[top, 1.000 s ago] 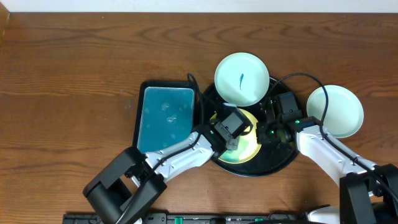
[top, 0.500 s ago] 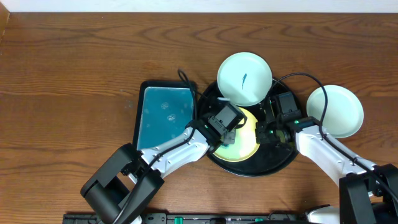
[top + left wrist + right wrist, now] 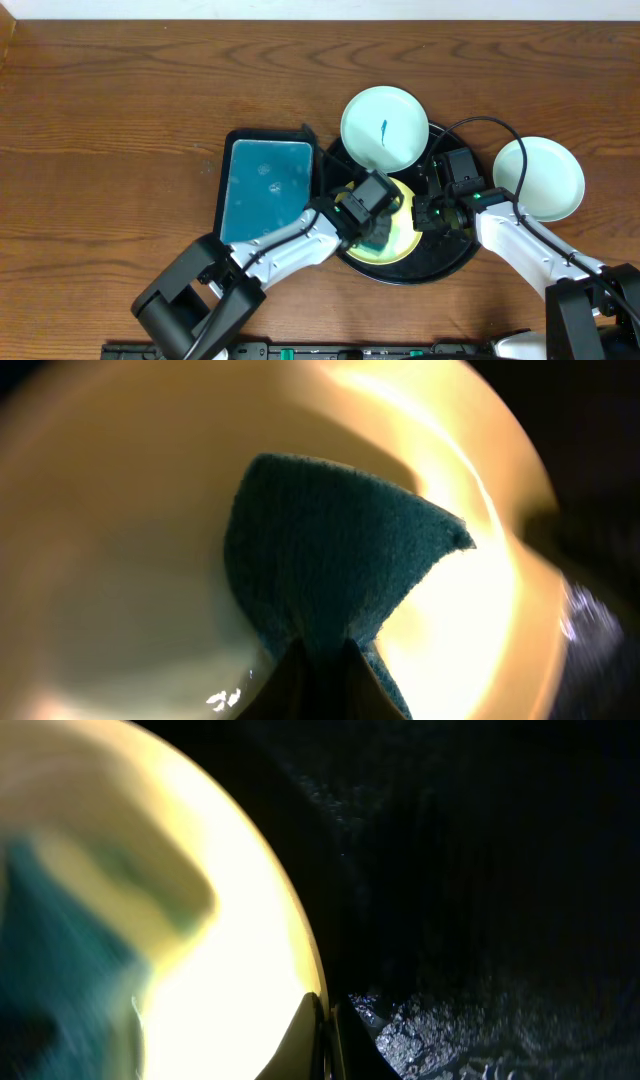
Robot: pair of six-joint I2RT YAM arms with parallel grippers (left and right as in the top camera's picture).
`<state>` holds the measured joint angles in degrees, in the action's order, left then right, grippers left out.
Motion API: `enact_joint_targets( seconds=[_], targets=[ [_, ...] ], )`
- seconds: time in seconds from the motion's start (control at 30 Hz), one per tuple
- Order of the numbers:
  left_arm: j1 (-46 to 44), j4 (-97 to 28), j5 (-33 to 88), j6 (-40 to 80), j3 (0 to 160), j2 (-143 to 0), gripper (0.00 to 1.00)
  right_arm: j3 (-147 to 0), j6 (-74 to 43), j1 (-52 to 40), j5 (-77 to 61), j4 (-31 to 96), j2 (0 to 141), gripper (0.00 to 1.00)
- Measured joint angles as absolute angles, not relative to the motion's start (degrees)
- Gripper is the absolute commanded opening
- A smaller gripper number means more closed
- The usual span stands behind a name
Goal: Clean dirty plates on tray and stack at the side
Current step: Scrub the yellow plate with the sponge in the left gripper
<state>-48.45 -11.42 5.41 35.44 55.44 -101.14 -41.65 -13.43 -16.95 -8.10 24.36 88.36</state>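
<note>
Overhead, I am seeing the yellow plate (image 3: pixel 404 232) lying in the tray (image 3: pixel 455 255), directly under the left gripper (image 3: pixel 375 230). That gripper is pinching a teal sponge (image 3: pixel 376 240) and pressing it onto the plate's left half. The right gripper (image 3: pixel 426 214) is pressed together on the plate's right rim.

Compared with half a second ago, the left gripper is sitting nearer my side of the plate, and more yellow is showing at the far edge. The smeared plate (image 3: pixel 365 125) is now lying slightly further left, overlapping the tray's far rim. The other mint plate (image 3: pixel 540 178) is sitting where it was, on the table (image 3: pixel 120 120) just right of the tray.

Left wrist view is showing the sponge (image 3: pixel 330 570) as nubby and folded to a point, against the plate's (image 3: pixel 120 560) smooth, glossy bowl. Right wrist view is showing the thin curved rim (image 3: pixel 300 950) and the tray's (image 3: pixel 480 870) black, pebbled surface glinting.
</note>
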Motion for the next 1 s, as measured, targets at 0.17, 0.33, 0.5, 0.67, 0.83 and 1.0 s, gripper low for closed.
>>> enact_joint_targets(
  seconds=[0.17,0.33,0.5,0.67,0.83,1.0],
  targets=[
    [-42.33,-10.68,0.3,36.03,55.44,-101.14,0.08,-41.65,-13.47,-16.97,-9.56,24.4,88.36,0.01],
    [-39.53,-11.0,0.54,36.03,55.44,-100.9,0.07,-41.65,-13.65,-17.12,-10.5,24.23,88.36,0.01],
    [-39.27,-10.85,5.78,36.27,55.44,-100.82,0.07,-41.65,-13.65,-17.12,-10.41,24.18,88.36,0.01],
    [-43.03,-10.9,10.92,36.93,55.44,-100.82,0.07,-41.65,-13.65,-17.1,-9.69,24.23,88.36,0.01],
    [-49.39,-10.87,13.41,37.52,55.44,-100.84,0.07,-41.65,-13.63,-17.1,-9.39,24.29,88.33,0.01],
    [-50.41,-10.9,13.21,35.59,55.44,-100.84,0.07,-41.65,-13.63,-17.1,-9.28,24.4,88.33,0.01]
  ],
)
